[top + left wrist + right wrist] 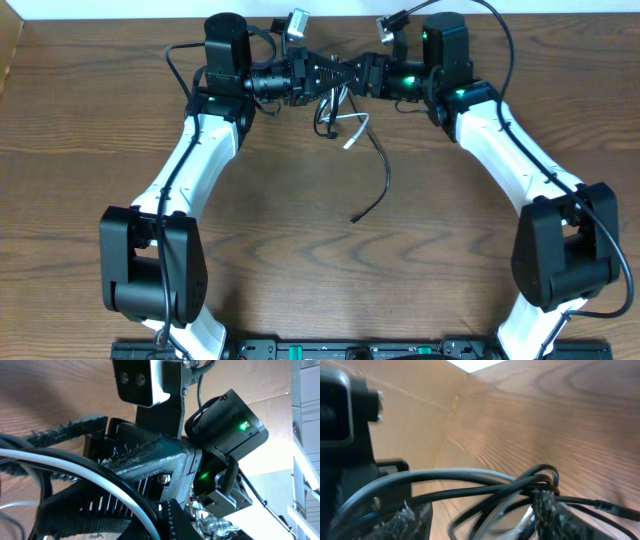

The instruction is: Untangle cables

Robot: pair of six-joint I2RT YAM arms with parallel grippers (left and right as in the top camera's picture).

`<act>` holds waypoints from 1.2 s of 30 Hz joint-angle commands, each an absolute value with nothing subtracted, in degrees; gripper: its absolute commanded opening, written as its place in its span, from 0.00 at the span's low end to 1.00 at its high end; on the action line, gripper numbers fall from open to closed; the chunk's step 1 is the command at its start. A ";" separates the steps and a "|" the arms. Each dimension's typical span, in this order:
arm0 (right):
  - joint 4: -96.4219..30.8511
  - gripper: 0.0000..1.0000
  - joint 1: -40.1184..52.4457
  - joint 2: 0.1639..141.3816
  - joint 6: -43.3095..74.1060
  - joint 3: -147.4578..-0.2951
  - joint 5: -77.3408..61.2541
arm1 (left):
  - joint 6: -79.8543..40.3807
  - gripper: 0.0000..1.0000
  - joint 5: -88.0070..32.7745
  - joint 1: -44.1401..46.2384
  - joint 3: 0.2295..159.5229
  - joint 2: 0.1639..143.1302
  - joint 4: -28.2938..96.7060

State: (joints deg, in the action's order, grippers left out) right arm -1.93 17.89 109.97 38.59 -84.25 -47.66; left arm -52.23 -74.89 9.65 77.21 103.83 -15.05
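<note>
Thin cables (330, 108) bunched in a small tangle at the far middle of the table (300, 260). Mostly black, in loose loops. One white cable (357, 128) poking out of the bunch, with its free end pointing down and to the left in the overhead view. One long black cable (383, 170) trailing from the bunch toward the near side and ending loose on the wood.

Overhead: cannot make out where the loops cross, since both arms crowd the spot. Left wrist view: filled by the white cable (75, 467) and dark strands running across at close range, with the other arm's wrist behind them; cut off at the left edge. Right wrist view: blurred, with black strands meeting in a knot (542, 480).

Tangle hanging just below the point where the left end effector (333, 74) and right end effector (360, 72) face each other, tips almost touching. Right: pads (552, 515) well apart, strands lying across the gap, knot just above one pad. Left: clamped shut.
</note>
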 commanded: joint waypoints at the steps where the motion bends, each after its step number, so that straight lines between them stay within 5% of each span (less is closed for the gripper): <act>1: 2.61 0.56 19.81 113.58 50.41 -84.64 -47.07 | -51.99 0.07 -76.36 9.67 78.13 103.88 -15.31; 12: 7.53 0.23 20.18 117.67 53.54 -84.64 -46.83 | -52.82 0.07 -76.58 9.69 78.13 103.88 -15.33; 15: 3.20 0.02 19.90 117.67 47.77 -84.64 -47.33 | -52.64 0.07 -76.58 8.80 78.13 103.88 -15.35; 23: -23.68 0.01 13.69 117.19 27.44 -84.64 -31.03 | -47.11 0.07 -76.88 2.15 77.62 103.88 -14.85; 36: -44.36 0.01 7.20 113.25 20.05 -84.62 21.43 | -17.23 0.07 -48.12 0.71 77.30 103.88 28.71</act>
State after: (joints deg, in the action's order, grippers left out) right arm -41.87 8.43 112.73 21.85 -84.95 -0.60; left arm -25.85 -55.81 1.87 76.53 104.38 26.33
